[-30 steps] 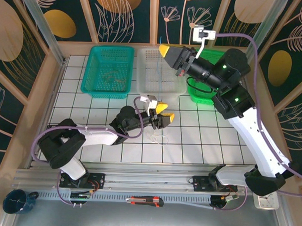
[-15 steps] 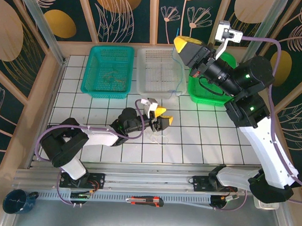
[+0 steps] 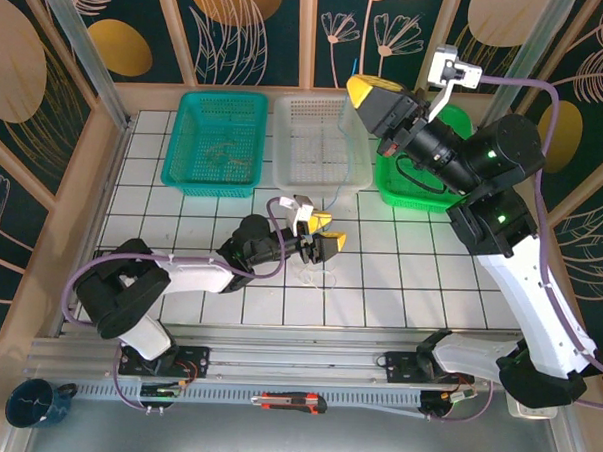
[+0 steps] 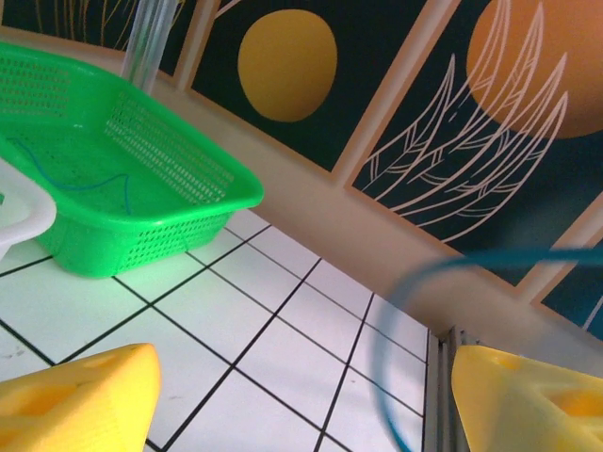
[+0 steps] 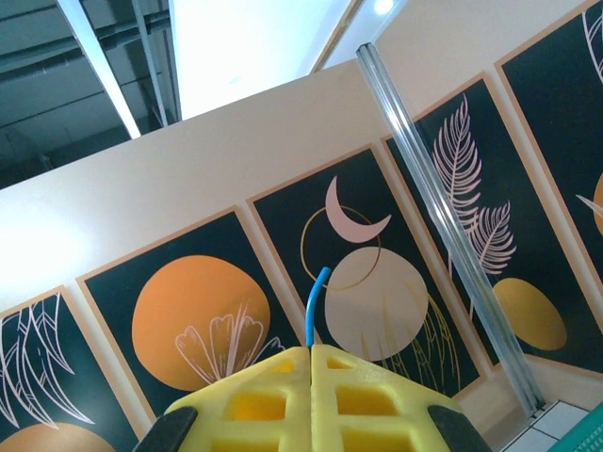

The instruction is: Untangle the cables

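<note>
Right gripper [image 5: 311,350] pinched shut on blue cable [image 5: 315,301].
Left gripper [image 4: 301,386] gaping wide, cable looping loose between its fingers.

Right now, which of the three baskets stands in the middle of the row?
The whitish basket; the teal basket is on its left, the green basket on its right.

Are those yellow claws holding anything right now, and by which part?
The right fingers are shut on a blue cable near its end; a short tip pokes out past them. The left fingers are open, gripping nothing.
</note>
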Available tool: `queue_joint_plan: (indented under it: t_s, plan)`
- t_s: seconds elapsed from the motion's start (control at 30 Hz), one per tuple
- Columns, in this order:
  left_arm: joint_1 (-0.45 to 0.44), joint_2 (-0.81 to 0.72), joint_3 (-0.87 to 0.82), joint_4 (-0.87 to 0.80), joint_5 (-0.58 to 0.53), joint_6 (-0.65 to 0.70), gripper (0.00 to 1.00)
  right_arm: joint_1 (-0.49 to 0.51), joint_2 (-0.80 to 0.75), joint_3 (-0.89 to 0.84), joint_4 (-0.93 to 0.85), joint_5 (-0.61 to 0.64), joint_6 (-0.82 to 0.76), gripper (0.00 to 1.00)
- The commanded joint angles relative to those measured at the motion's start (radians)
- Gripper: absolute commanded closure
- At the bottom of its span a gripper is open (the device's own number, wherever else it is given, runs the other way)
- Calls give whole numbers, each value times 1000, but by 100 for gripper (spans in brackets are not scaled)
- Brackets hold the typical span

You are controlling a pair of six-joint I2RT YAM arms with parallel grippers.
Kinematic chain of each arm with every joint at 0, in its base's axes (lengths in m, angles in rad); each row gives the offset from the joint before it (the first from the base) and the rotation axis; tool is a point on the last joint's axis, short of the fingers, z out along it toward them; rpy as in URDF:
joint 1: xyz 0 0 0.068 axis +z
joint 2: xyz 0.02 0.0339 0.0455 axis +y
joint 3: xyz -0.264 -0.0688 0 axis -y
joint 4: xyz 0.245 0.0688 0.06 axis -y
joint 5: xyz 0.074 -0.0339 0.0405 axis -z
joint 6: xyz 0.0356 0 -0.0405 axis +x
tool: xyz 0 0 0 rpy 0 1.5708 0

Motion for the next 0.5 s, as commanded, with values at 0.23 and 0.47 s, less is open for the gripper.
queue_joint_plan:
  t_s: [0.23,0.47]
  plan:
    - [-4,-29,-14,51,20,-15,18,-14,-12,-4,18,22,-22,100]
    - [-3,-53,6,47,44,-22,23,-15,-20,-51,30,23,-12,100]
